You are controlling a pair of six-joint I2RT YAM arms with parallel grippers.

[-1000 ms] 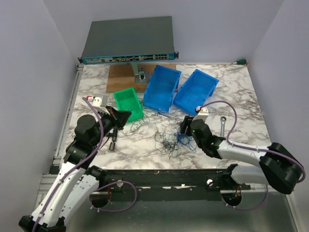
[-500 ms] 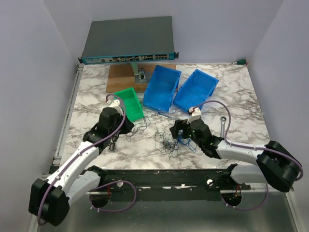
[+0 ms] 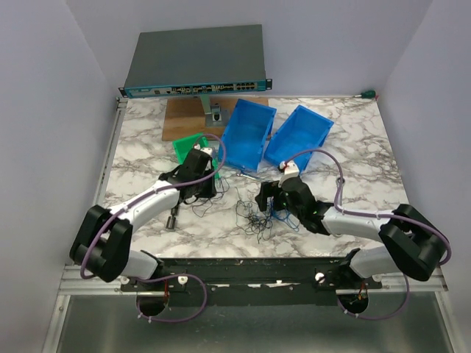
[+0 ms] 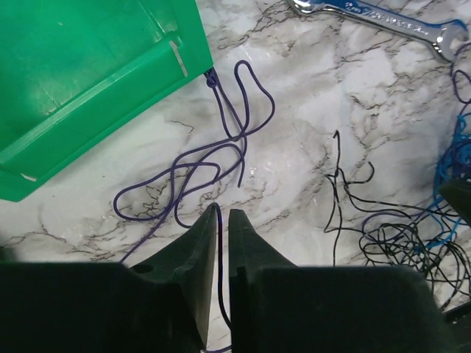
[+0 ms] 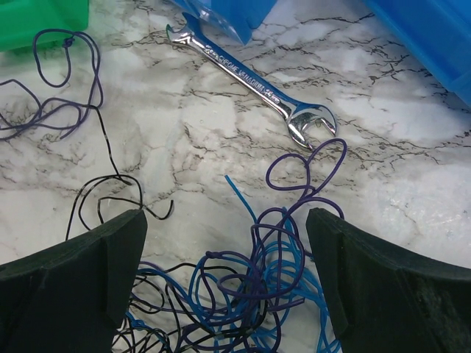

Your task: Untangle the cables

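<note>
- Right end effector (image 5: 224,220) gapes wide directly above the cables (image 5: 250,294), which lie tangled mid-tabletop toward the near edge; this arm is nearer.
- Left end effector (image 4: 223,213) is nearly closed around a purple strand (image 4: 184,173) running lengthwise toward the green bin (image 4: 103,118); I cannot tell whether it grips.

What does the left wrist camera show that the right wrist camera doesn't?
Only the left wrist: the left tool, fingers nearly together with a strand of the loose purple cable running between them, and the inside of the green bin. Only the right wrist: a clear view of the right tool, wide open astride the blue-and-purple tangle, plus the blue bins. Both: the silver wrench, the purple cable, black cable loops and the marble table.
</note>
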